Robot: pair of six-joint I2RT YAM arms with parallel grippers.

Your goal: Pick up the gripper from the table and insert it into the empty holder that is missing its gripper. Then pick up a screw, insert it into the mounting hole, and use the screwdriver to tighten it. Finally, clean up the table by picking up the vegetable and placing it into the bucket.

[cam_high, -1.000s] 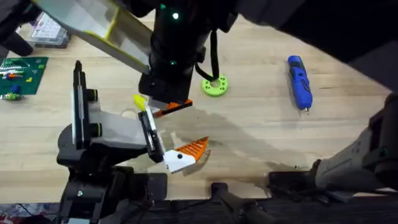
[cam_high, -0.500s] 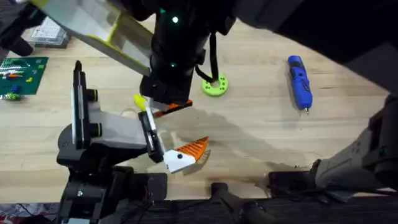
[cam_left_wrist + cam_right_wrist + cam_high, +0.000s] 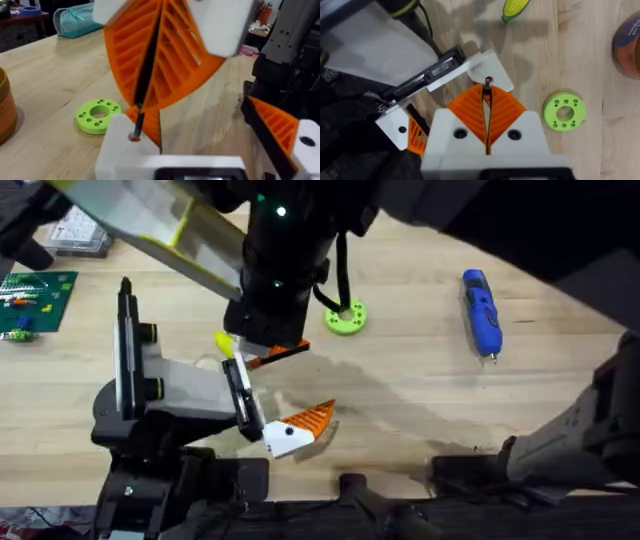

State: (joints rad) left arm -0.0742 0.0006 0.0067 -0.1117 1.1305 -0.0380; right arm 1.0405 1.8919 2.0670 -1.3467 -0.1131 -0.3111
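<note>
Left gripper (image 3: 145,107) jaws wide open, empty; right gripper (image 3: 486,102) jaws clamped on a screw.

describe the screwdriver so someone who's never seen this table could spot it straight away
Look at the wooden table from overhead and go to its right side, away from the grey holder at the left. The screwdriver lies there alone. It is the only blue thing nearby: slim, pen-shaped, with a thin metal tip, unlike the flat green ring.
</note>
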